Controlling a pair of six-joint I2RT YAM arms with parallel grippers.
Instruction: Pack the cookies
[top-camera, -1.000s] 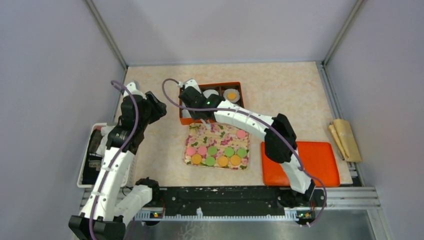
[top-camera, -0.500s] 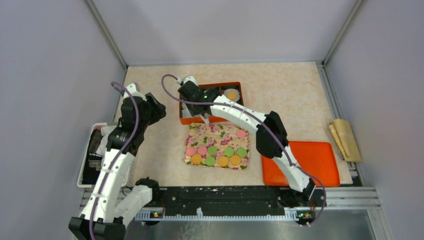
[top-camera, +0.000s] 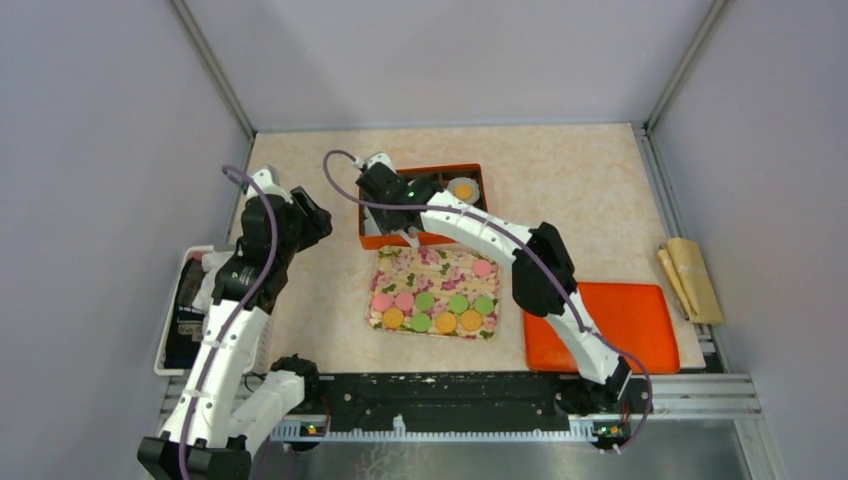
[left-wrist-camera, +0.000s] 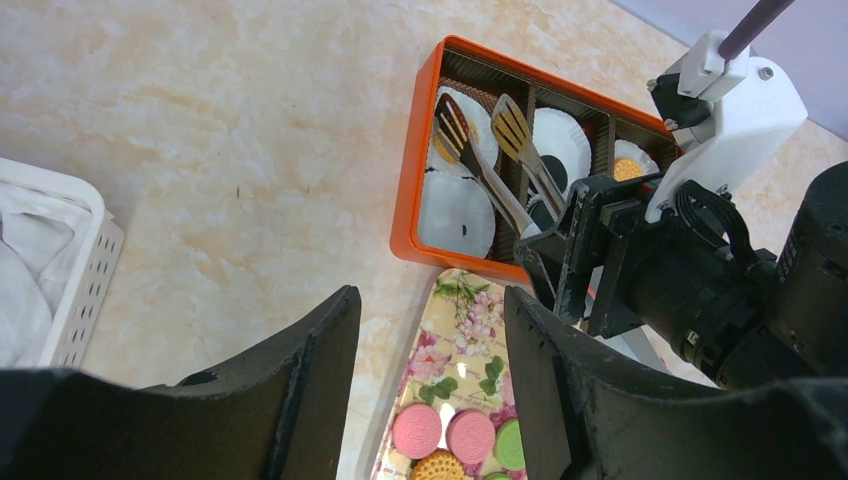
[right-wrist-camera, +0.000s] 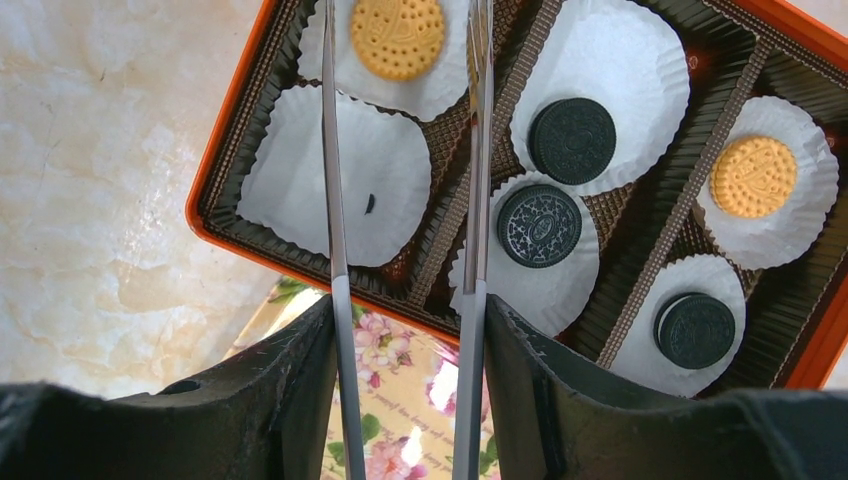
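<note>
Cookies in pink, green and orange lie in rows on the floral tray. The orange box behind it holds white paper cups. In the right wrist view the cups carry two orange cookies and three black cookies; one cup is empty. My right gripper is shut on metal tongs, whose open, empty tips hang over the box's left end. My left gripper is open and empty, above the table left of the box.
An orange lid lies at the near right. A white basket stands at the left edge. A tan bundle lies at the right edge. The right arm reaches past the floral tray.
The right gripper with the tongs has moved a little left and farther back over the box, and is still moving. The left arm has barely moved.
</note>
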